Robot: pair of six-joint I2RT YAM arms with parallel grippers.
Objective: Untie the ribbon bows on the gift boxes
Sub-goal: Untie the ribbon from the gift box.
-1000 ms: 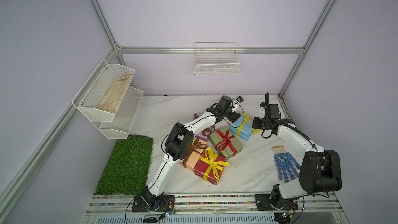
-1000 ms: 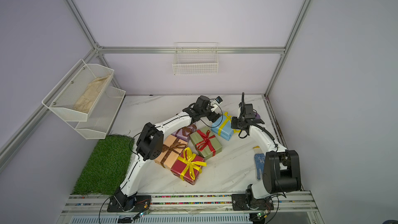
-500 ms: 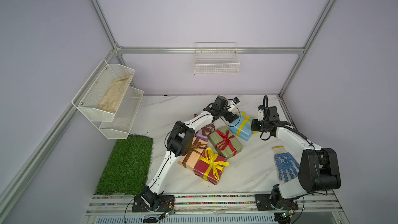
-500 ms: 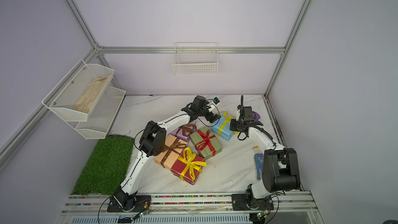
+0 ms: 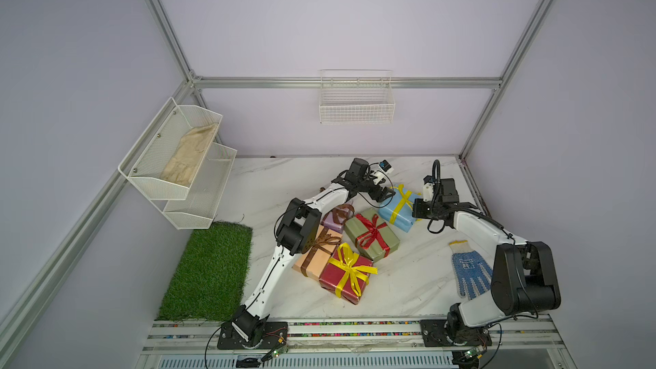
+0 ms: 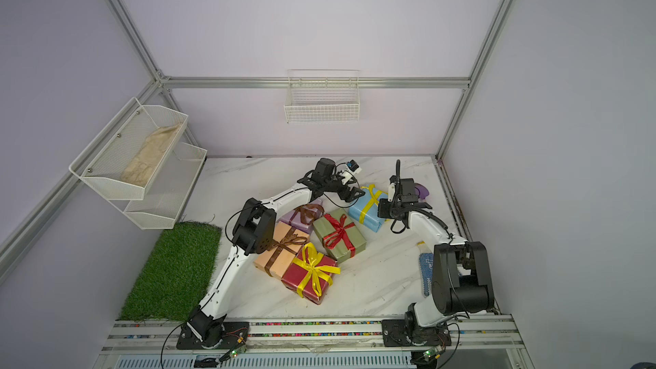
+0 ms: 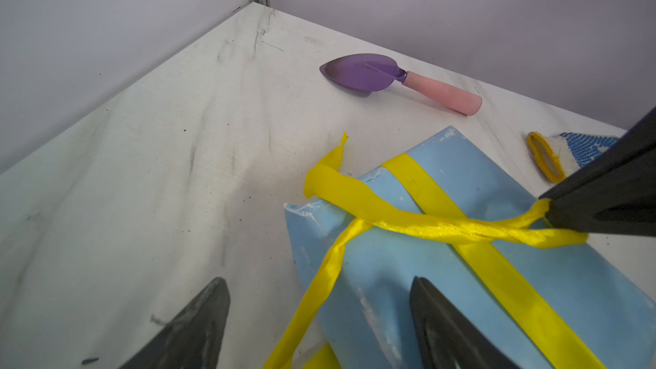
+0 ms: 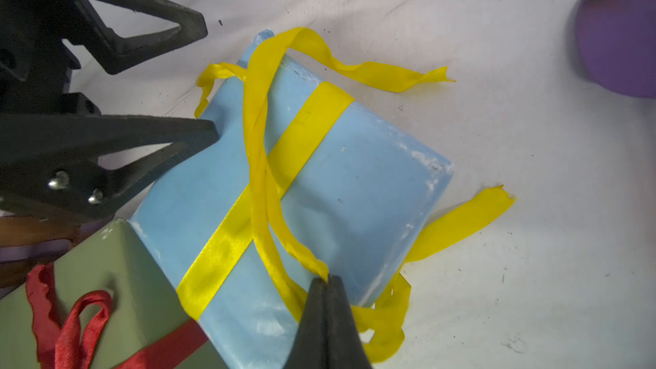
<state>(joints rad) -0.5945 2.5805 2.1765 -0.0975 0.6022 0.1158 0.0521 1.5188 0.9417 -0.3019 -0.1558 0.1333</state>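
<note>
- Far right of the cluster, flat on the tabletop (image 5: 408, 278): light blue box (image 5: 397, 212), up against the olive green box (image 8: 120, 250) on its near-left side.
- Right hand (image 8: 326, 278) pressed together, pinching two twisted strands of the yellow ribbon (image 8: 262, 157) just past the box's near-right edge.
- Left hand (image 8: 211, 78) spread, gripping nothing. One finger over the lid by the far-left corner, its partner over bare tabletop; touching or not, cannot tell.
- Between those spread fingers, in the left wrist view: a slack strand of the same ribbon, dropping down the side of the box.
- Pinched strands drawn fairly straight across the lid, from the far-left corner over the crossing of the flat band to the right hand's pinch. Long axis therefore hand to hand, far-left to near-right.
- No loops visible on this box, and two free tails lying on the tabletop beside it. Probably a bow already pulled out, with only a twist remaining at the crossing.
- Nearer to the remaining slack: the left hand, right at the corner. Likely next: closing on that strand or bracing the box, then pulling away from the right hand along the same line.
- Risk, as a guess: box sliding or tipping with the pull instead of the twist letting go.
- Tied and untouched: red bow (image 5: 372, 234) on the olive green box, yellow bow (image 5: 349, 268) on the dark red box (image 5: 333, 278), brown bows (image 5: 324, 241) on the peach box (image 5: 312, 264) and the lilac box (image 5: 332, 221).
</note>
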